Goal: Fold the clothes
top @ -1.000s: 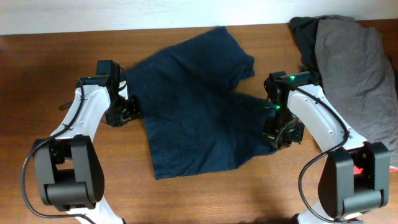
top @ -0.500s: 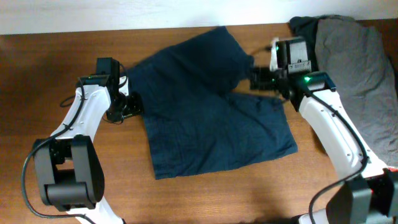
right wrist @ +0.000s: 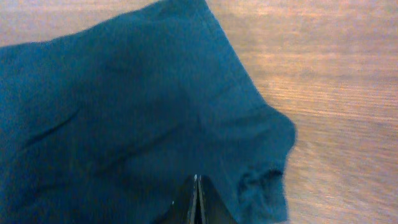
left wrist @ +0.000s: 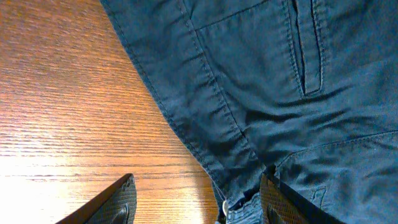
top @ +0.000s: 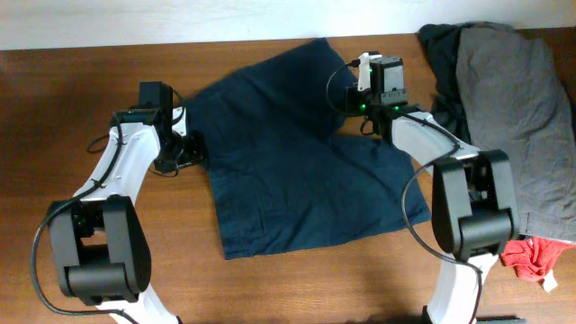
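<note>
The grey garment [top: 504, 90] is cut off by the overhead edge at 3 o'clock. The right wrist view is blurred; the right gripper [right wrist: 196, 188], at 6 o'clock, may or may not pinch the navy shorts [right wrist: 124, 124].

Nothing legible from where I stand: the navy shorts [top: 297, 171] show only seams and one small pale mark by the waistband, too faint to read; the grey garment [top: 508, 90] and wooden table [top: 54, 108] carry no lettering
</note>
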Robot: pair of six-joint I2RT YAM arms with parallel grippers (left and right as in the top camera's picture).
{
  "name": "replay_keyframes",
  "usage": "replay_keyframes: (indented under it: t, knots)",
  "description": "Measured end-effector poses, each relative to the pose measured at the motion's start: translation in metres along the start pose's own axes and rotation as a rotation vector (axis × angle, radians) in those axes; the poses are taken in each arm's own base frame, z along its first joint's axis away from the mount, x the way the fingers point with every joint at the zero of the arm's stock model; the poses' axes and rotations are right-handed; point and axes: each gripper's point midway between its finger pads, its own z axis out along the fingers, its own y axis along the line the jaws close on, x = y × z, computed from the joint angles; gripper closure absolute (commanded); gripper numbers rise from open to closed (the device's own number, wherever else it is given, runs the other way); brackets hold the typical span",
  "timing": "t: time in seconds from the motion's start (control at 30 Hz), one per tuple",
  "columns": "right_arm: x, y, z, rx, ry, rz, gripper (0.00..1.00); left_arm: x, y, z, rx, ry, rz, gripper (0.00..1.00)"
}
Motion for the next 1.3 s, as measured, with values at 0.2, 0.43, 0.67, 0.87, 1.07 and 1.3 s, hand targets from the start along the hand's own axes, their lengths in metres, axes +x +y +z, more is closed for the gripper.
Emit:
replay_keyframes:
  t: [0.2, 0.43, 0.67, 0.87, 1.07, 1.3]
  knots:
    - [0.027, 0.003, 0.032, -0.056, 0.025, 0.027, 0.96, 0.000, 0.000, 0.000, 0.000, 0.000, 0.000, 0.37]
    - [0.047, -0.001, 0.046, -0.054, 0.063, 0.052, 0.96, 0.000, 0.000, 0.000, 0.000, 0.000, 0.000, 0.37]
    - [0.045, -0.016, 0.047, 0.044, 0.047, 0.093, 0.94, 0.000, 0.000, 0.000, 0.000, 0.000, 0.000, 0.36]
    - [0.044, -0.048, 0.043, 0.172, 0.047, 0.196, 0.92, 0.000, 0.000, 0.000, 0.000, 0.000, 0.003, 0.27]
    - [0.047, -0.116, 0.024, 0.301, 0.063, 0.388, 0.93, -0.003, 0.000, 0.000, 0.002, -0.014, 0.006, 0.25]
    - [0.059, -0.171, -0.003, 0.407, 0.129, 0.518, 0.96, -0.022, -0.002, -0.001, 0.005, -0.091, 0.018, 0.22]
